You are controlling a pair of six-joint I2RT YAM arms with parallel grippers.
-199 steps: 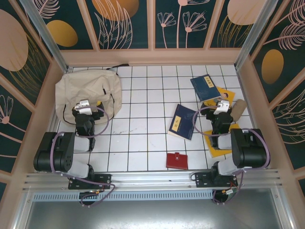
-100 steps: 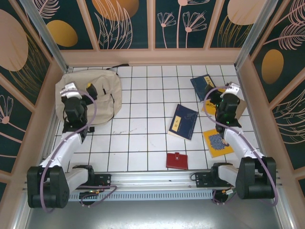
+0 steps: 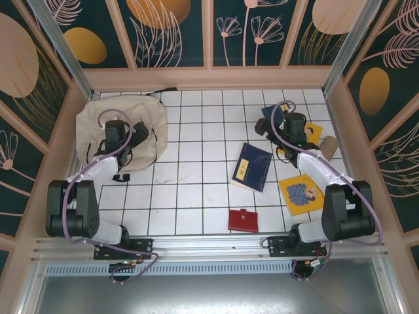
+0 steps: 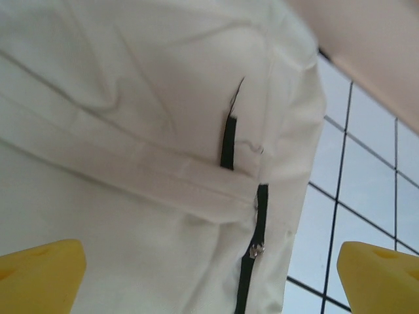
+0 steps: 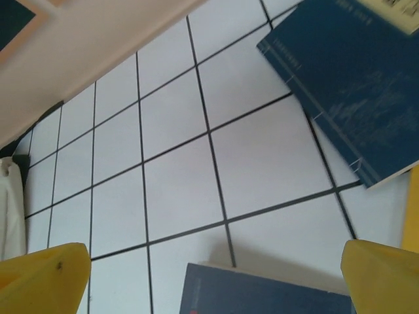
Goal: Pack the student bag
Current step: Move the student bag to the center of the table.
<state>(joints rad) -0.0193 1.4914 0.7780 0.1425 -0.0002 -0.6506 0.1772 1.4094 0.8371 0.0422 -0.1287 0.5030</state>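
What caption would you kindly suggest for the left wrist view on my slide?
Open left claw over the cream bag, black zipper between its yellow fingertips.

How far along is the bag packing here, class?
Done: nothing; the middle blue book, yellow book and red wallet lie on the table. In hand: nothing; the left gripper, open, hovers over the backpack; the right gripper is open and empty. Left: all the packing.

Top view: bright, even, lit from above; soft short shadows beside red wallet (image 3: 243, 220) and blue book (image 3: 252, 167); sharp overall.
Left wrist view: student bag (image 4: 131, 131) dim greyish beige, folds clear; left gripper fingertips (image 4: 39, 275) in lower corners blurred.
Right wrist view: tiled table (image 5: 163, 183) crisp; right gripper fingertips (image 5: 42, 278) blurred.
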